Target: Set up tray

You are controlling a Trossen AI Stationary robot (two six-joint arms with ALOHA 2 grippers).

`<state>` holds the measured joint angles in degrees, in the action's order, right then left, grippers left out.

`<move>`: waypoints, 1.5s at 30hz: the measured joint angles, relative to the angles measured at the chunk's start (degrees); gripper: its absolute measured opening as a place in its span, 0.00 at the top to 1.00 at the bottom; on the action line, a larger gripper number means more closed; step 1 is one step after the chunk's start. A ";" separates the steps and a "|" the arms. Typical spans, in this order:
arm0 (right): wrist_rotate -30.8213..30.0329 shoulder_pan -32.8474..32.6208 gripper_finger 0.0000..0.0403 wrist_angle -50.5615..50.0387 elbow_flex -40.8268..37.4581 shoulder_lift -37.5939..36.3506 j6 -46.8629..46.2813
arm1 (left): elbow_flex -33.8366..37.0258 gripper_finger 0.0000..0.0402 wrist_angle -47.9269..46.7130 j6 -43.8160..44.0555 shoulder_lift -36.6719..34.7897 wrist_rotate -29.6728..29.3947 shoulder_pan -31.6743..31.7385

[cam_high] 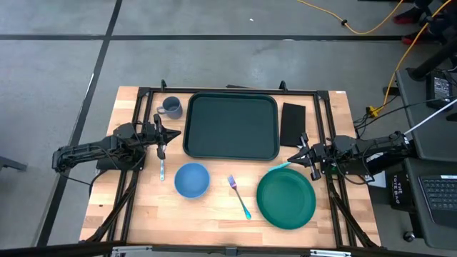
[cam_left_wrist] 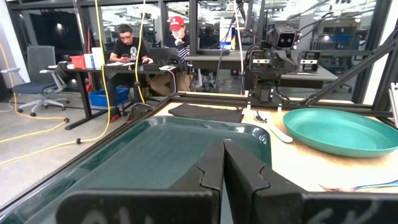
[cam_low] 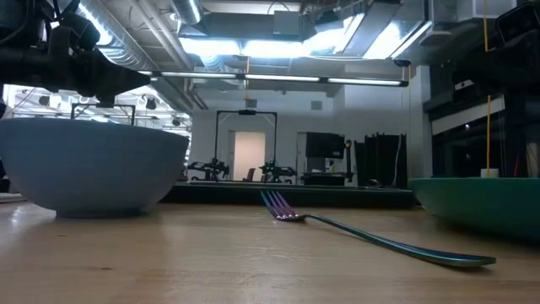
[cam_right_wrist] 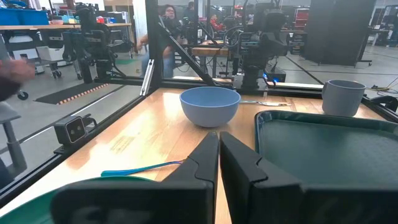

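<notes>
The dark green tray (cam_high: pixel 230 126) lies flat in the table's far middle and holds nothing. It also shows in the left wrist view as the tray (cam_left_wrist: pixel 161 149) and in the right wrist view as the tray (cam_right_wrist: pixel 329 149). My left gripper (cam_high: pixel 158 135) is shut beside the tray's left rim and points toward it; its shut gripper tips (cam_left_wrist: pixel 224 163) show at the wrist. My right gripper (cam_high: pixel 308 153) is shut off the tray's near right corner, between the black napkin (cam_high: pixel 293 123) and the round green plate (cam_high: pixel 286 198); its gripper tips (cam_right_wrist: pixel 219 152) are closed.
A grey mug (cam_high: pixel 171 107) stands left of the tray's far corner. The blue bowl (cam_high: pixel 191 179), an iridescent fork (cam_high: pixel 240 197) and the plate sit near the table's near edge. A blue-handled utensil (cam_high: pixel 162 168) lies by my left gripper. A teal utensil (cam_high: pixel 280 166) lies at the plate's rim.
</notes>
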<state>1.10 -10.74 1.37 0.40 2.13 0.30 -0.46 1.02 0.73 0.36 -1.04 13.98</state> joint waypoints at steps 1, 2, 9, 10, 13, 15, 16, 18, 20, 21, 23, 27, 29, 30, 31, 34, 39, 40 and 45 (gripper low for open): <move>-0.01 0.00 0.95 0.00 0.00 -0.01 -0.02 | -0.01 0.99 0.01 0.00 0.00 0.00 0.01; -0.01 0.00 0.95 0.00 0.00 0.00 -0.01 | -0.01 0.99 0.01 0.00 0.00 0.00 0.01; -0.02 0.01 0.95 0.00 0.00 0.00 0.04 | -0.01 0.99 0.01 0.00 0.00 0.00 0.00; -0.02 0.02 0.95 0.00 0.00 0.00 0.41 | 0.00 0.99 0.01 0.00 0.00 0.00 0.01; -0.01 -0.01 0.95 0.00 0.00 0.00 1.70 | -0.01 0.99 -0.01 0.00 0.00 0.00 0.00; 0.00 -0.01 0.95 0.00 0.00 -0.02 1.47 | -0.01 0.99 0.00 0.01 0.00 0.00 0.01; 0.00 0.00 0.95 -0.01 0.00 0.00 1.49 | -0.01 0.99 -0.01 0.00 0.00 0.00 0.00; -0.01 0.00 0.95 0.00 0.00 -0.02 1.51 | 0.01 0.99 -0.01 0.00 0.00 0.00 0.00; 0.00 -0.01 0.95 0.00 0.00 0.00 1.48 | 0.00 0.99 0.01 0.00 0.00 0.00 0.00; -0.02 0.00 0.95 0.00 0.00 0.00 1.50 | -0.01 0.99 0.01 0.00 0.00 0.00 0.00; 0.00 0.01 0.95 0.00 0.00 -0.01 1.49 | -0.01 0.99 0.04 0.00 0.00 0.00 0.02; 0.00 -0.01 0.95 0.00 0.00 0.00 1.51 | -0.01 0.99 0.92 0.04 0.00 0.00 0.02; 0.00 0.01 0.95 0.00 0.00 0.00 1.49 | -0.01 0.99 0.99 0.40 0.00 0.00 0.00; -0.01 0.02 0.95 0.00 0.00 -0.01 1.49 | -0.01 0.99 0.95 0.57 0.00 0.00 0.02; -0.01 0.00 0.95 0.00 0.00 -0.01 1.55 | 0.01 0.99 0.94 0.92 0.00 0.00 0.00; -0.02 0.02 0.95 0.00 0.00 0.00 1.66 | -0.01 0.99 0.95 2.25 0.00 -0.06 0.01; -0.02 0.00 0.95 0.04 0.00 -0.01 1.70 | -0.09 0.99 2.17 5.31 0.00 -3.16 0.02; -0.02 0.01 0.95 0.04 0.00 -0.01 1.55 | -0.18 0.99 2.05 5.44 0.00 -3.32 0.02; -0.02 -0.01 0.95 0.04 0.00 0.00 -3.34 | -0.42 0.99 1.81 4.23 0.16 -2.79 0.00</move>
<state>1.08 -10.74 1.41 0.40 2.13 -3.05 -0.89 2.83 4.96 0.53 -3.83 13.98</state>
